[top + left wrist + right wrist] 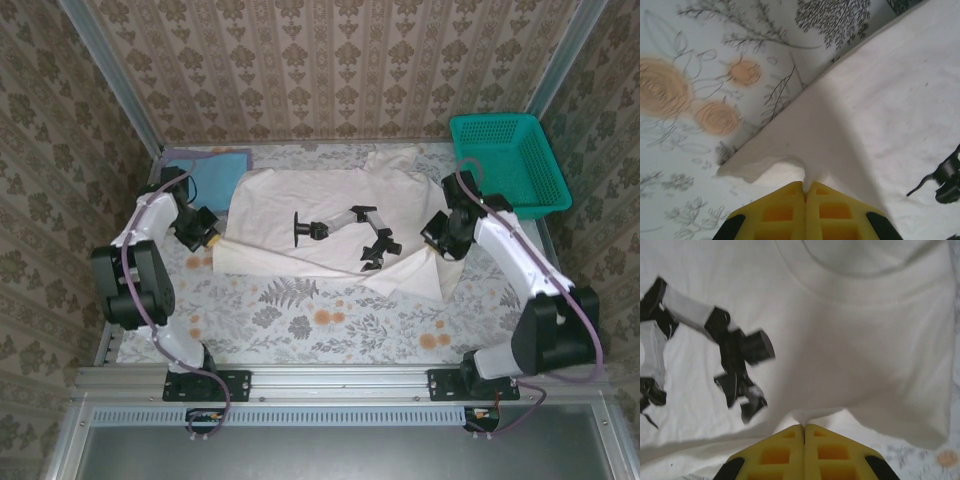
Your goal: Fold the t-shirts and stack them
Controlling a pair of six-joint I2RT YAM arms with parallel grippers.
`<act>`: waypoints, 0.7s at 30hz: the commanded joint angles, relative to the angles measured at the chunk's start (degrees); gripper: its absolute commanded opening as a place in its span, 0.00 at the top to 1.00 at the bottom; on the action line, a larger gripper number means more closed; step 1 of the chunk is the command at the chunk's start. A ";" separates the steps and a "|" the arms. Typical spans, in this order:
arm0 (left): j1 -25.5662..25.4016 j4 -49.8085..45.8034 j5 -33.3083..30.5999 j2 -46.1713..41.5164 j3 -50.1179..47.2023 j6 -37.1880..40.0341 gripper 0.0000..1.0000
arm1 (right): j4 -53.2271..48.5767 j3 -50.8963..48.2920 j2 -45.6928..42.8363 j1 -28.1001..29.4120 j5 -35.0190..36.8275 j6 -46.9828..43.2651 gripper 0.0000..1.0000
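My left tool (805,185) and right tool (804,427) each pinch an edge of the off-white shirt (270,205), limp, light cloth best held at its corners.

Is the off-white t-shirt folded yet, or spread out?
Spread out: the off-white t-shirt lies open on the table, black print up; left gripper and right gripper each pinch an edge.

We see brown damask wallpaper (330,60) on three sides, and a pale floral cloth (300,320) covering the counter (130,330).
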 commanded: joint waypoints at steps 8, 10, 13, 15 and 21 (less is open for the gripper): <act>1.44 0.68 1.70 5.07 2.87 -3.93 1.00 | 1.80 15.44 17.81 -3.16 3.20 -8.84 1.00; 1.76 1.12 1.72 6.20 3.20 -4.11 1.00 | 1.35 17.97 20.86 -3.55 3.93 -9.49 1.00; 2.27 0.92 2.17 8.49 5.02 -4.01 1.00 | 1.59 20.54 24.35 -3.96 3.79 -9.89 1.00; 2.43 0.87 2.71 10.06 6.43 -4.07 0.97 | 0.73 23.21 27.27 -4.16 3.93 -10.65 1.00; 2.19 -0.38 3.27 10.43 9.61 -3.55 0.52 | -6.14 32.91 32.71 -4.23 5.77 -13.92 0.51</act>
